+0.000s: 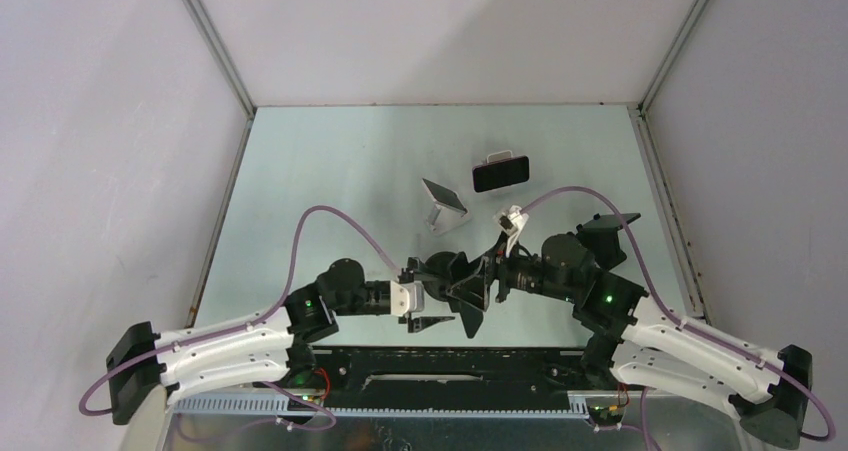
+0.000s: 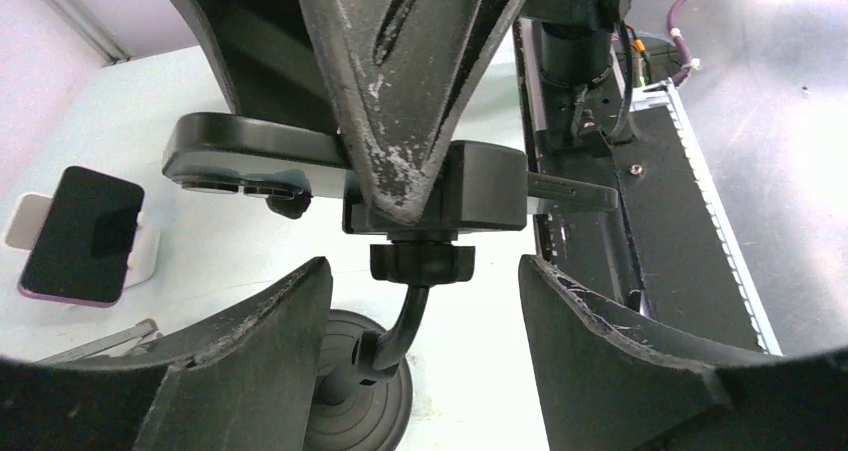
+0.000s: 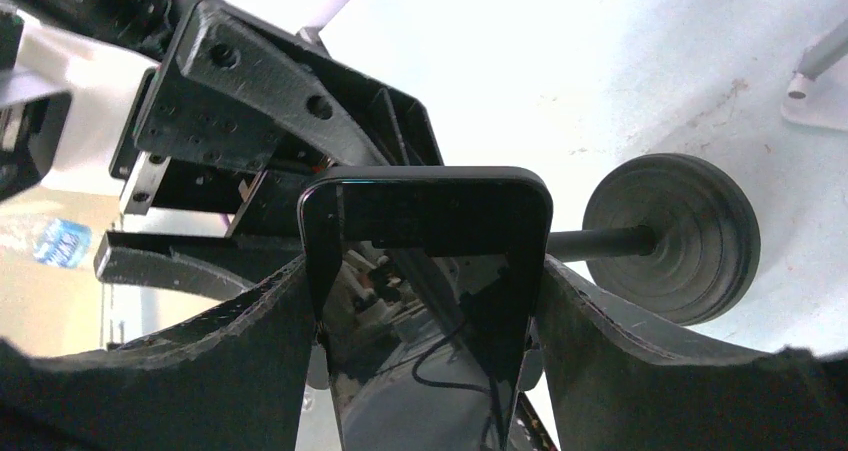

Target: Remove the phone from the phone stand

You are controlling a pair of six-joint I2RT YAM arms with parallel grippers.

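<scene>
Black glossy rectangular phone (image 3: 425,211) clenched across its width by right gripper (image 3: 425,271), both fingers pressed to its long edges. Behind it, black phone stand (image 3: 670,236) with round weighted base and thin stem, base on pale green table (image 1: 330,151). Left gripper (image 2: 422,271) released, fingers spread either side of the stand's bent neck, touching neither. Phone up at the stand's cradle; cannot tell whether seated in it or just clear. Farther back, second dark phone (image 1: 500,174) on white holder (image 1: 497,157), near a folded silver stand (image 1: 445,206).
</scene>
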